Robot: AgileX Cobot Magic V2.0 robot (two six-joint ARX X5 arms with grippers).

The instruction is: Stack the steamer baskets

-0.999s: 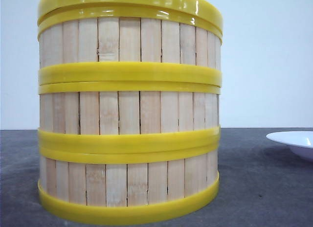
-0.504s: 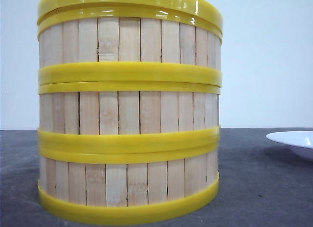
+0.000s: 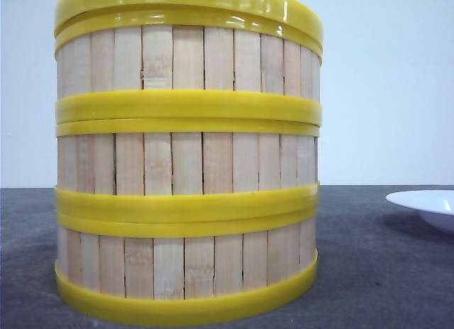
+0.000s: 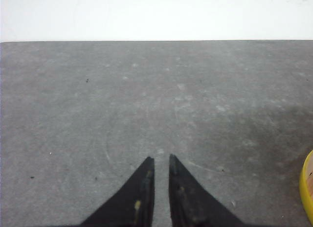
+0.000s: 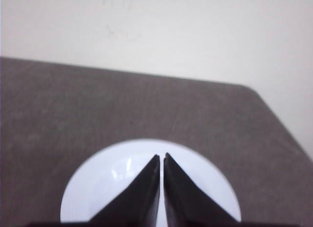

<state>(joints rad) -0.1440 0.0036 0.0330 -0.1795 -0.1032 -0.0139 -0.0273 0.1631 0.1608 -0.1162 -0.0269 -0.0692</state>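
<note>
On the grey counter (image 3: pixel 383 272), three steamer baskets (image 3: pixel 186 166) stand stacked under a yellow lid (image 3: pixel 188 4), filling the front view; a white plate (image 3: pixel 429 205) sits apart at right (partly cropped). Left gripper (image 4: pixel 161 161) and right gripper (image 5: pixel 162 157) are nearly closed, empty

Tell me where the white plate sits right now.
In the front view the white plate lies on the grey table at the far right edge, apart from the stacked steamer baskets; the right claw hangs over it.
</note>
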